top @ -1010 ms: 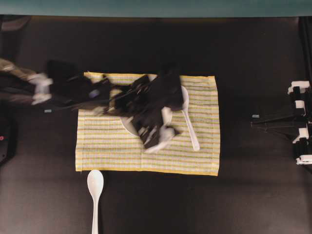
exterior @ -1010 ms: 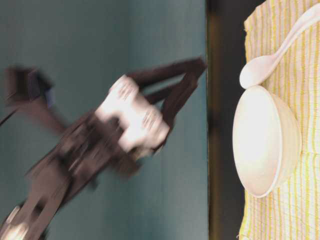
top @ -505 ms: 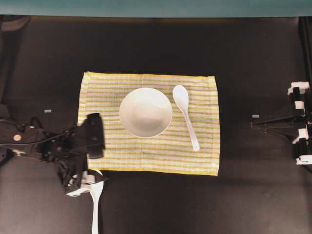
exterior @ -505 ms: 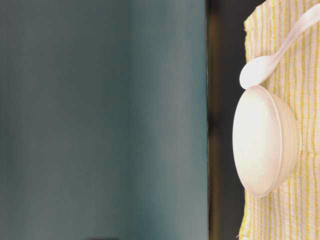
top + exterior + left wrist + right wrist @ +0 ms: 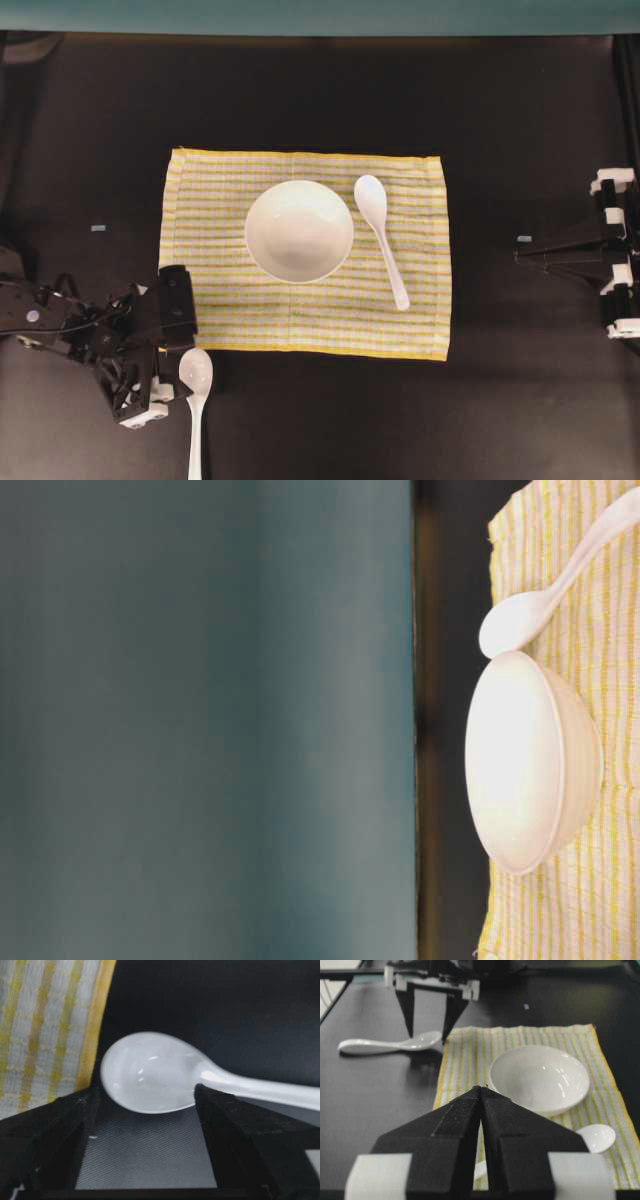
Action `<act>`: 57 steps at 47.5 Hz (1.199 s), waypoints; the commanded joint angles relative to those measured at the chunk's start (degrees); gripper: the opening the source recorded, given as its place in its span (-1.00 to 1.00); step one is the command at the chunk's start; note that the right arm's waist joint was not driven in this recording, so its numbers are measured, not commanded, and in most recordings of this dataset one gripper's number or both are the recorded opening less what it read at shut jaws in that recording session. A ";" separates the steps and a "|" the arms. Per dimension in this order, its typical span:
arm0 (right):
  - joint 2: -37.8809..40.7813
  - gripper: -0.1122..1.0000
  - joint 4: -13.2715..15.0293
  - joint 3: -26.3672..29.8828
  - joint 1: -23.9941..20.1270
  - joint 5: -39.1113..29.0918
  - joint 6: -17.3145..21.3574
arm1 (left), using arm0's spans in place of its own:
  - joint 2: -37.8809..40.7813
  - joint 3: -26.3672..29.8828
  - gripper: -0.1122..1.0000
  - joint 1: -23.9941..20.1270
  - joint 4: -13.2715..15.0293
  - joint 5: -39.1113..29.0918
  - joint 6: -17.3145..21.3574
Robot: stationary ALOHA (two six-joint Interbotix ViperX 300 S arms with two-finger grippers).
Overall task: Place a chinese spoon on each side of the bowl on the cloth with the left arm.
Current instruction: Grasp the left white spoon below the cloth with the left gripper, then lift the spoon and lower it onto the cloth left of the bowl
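The white bowl (image 5: 299, 230) sits in the middle of the striped cloth (image 5: 210, 300). One white chinese spoon (image 5: 382, 238) lies on the cloth just right of the bowl. A second spoon (image 5: 195, 376) lies on the black table beyond the cloth's front left corner. My left gripper (image 5: 176, 386) is down at this spoon, open, its two fingers standing either side of the spoon's scoop (image 5: 150, 1072). The right wrist view shows those fingers (image 5: 447, 1017) straddling the scoop (image 5: 422, 1039). My right gripper (image 5: 482, 1090) is shut on nothing, parked at the table's right (image 5: 524, 247).
The cloth's yellow hem (image 5: 95, 1025) runs close to the left finger. The table-level view shows the bowl (image 5: 530, 765) and the spoon on the cloth (image 5: 520, 620). A small tape mark (image 5: 98, 228) lies on the table to the left.
My left arm swung from above the bowl to the front left and came down at the spoon on the table. The spoon on the cloth and the right arm have not moved.
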State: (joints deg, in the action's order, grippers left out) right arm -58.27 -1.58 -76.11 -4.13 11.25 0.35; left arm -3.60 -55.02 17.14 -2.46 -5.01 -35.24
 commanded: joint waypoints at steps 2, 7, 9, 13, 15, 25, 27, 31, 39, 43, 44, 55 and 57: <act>0.26 -0.79 -0.09 0.26 0.00 0.62 0.18 | 0.88 1.23 0.49 -0.09 -0.26 0.53 0.26; 0.26 -0.79 -0.18 0.35 0.00 0.62 0.09 | 0.62 1.76 0.41 -0.18 -0.18 0.35 0.26; 0.26 -0.79 -0.09 0.35 0.00 0.62 0.09 | 0.18 1.93 0.35 -0.18 -0.18 0.35 0.26; 0.26 -0.79 -0.09 0.26 0.00 0.62 0.09 | -0.79 1.93 0.19 -0.18 -0.18 0.35 0.26; 0.26 -0.79 -0.09 0.35 0.00 0.62 0.09 | -1.23 1.85 0.12 -0.18 -0.18 0.35 0.26; 0.26 -0.79 -0.09 0.26 0.00 0.35 0.09 | -3.87 2.20 -0.46 -1.58 -0.18 0.09 0.70; 0.26 -0.79 -0.09 0.18 0.00 0.35 0.18 | -4.92 2.37 -0.57 -2.11 -0.18 -0.44 0.97; 0.26 -0.79 -0.09 0.18 0.00 0.35 0.09 | -7.21 3.08 -0.63 -3.08 -0.18 -2.46 1.93; 0.18 -0.79 -0.09 0.26 0.00 0.70 0.18 | -15.56 8.70 -0.67 -6.77 -0.18 -12.83 8.00; -0.18 -0.79 -0.09 0.35 0.00 0.97 0.18 | -20.04 12.48 -0.67 -10.28 -0.18 -21.53 13.01; -0.18 -0.79 -0.09 0.35 0.00 1.05 0.18 | -21.36 13.54 -0.66 -11.78 -0.18 -24.70 15.47; -0.53 -0.79 -0.09 0.35 0.00 2.29 0.09 | -23.64 16.88 -0.67 -24.96 -0.18 -34.19 30.76; -0.53 -0.79 -0.09 0.35 0.00 2.37 0.09 | -22.85 16.61 -0.67 -26.63 -0.18 -34.19 32.08</act>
State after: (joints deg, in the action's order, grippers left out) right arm -59.06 -1.58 -76.20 -4.13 12.74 0.35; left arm -27.25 -39.55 -5.98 -2.46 -38.94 -5.80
